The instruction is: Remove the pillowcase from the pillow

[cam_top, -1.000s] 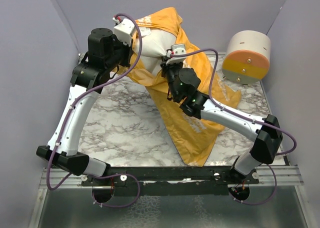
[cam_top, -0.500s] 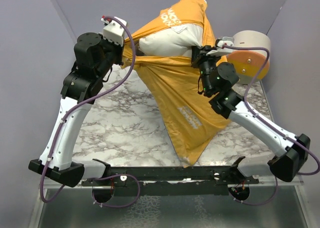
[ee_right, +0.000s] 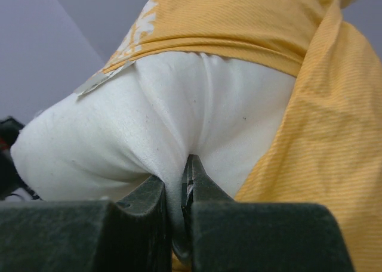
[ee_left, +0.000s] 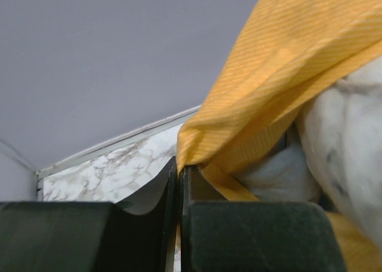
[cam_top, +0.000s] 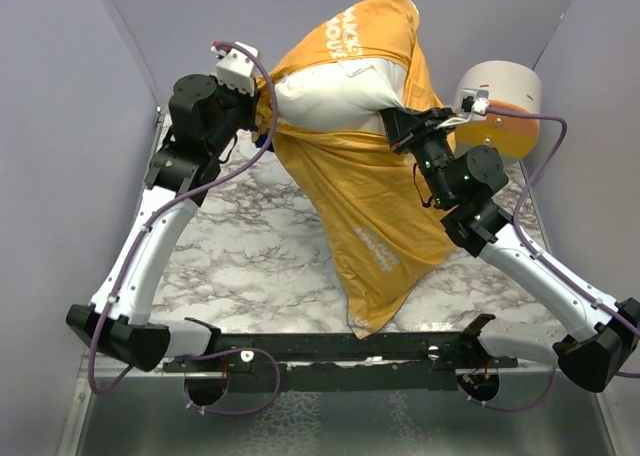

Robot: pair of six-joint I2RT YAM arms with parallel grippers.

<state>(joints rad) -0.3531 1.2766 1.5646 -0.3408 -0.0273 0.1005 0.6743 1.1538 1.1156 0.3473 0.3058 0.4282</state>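
Above the marble tabletop's (cam_top: 250, 246) far edge, the pillowcase (cam_top: 375, 201) and the pillow (cam_top: 330, 91) inside it have risen over the last second, with more white bulging from the opening. The left end effector (ee_left: 179, 167) has just clamped onto the pillowcase's rim while the right end effector (ee_right: 177, 185) pinches pillow fabric, so pulling the two apart should strip the case off.

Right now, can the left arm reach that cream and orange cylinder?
Probably not. The cylinder sits at the far right, with the pillow and the right gripper between, and the left gripper is shut on the pillowcase.
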